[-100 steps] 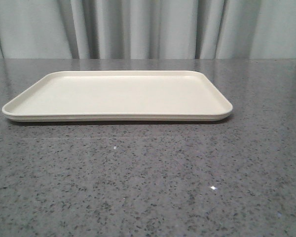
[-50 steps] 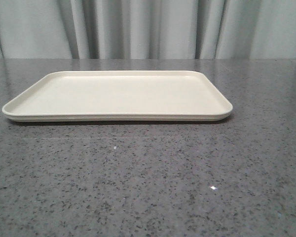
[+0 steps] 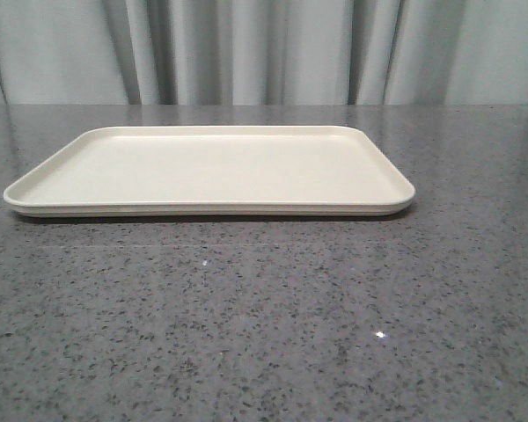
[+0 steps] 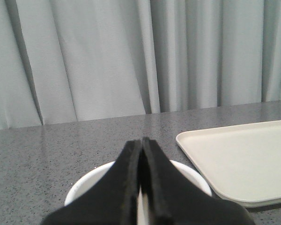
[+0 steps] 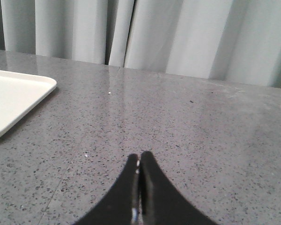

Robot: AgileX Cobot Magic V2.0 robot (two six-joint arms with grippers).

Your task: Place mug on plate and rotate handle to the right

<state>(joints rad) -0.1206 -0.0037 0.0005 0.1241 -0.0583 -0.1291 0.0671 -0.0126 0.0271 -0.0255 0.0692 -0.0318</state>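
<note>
Left end effector (image 4: 141, 154) closed, empty, held low over mug (image 4: 91, 183) rim, just beside plate (image 4: 243, 159); fingers to be opened before rim is straddled; handle not visible. Right end effector (image 5: 139, 168) closed, empty, poised low over bare surface (image 5: 187, 126)

A cream plate (image 3: 209, 167) lies on a dark grey bench (image 3: 264, 316) speckled black and white, pale grey-green curtains (image 3: 246, 48) hang behind, and both pincers, left (image 4: 141, 143) and right (image 5: 139, 159), are black, the left above a white mug (image 4: 91, 180).
</note>
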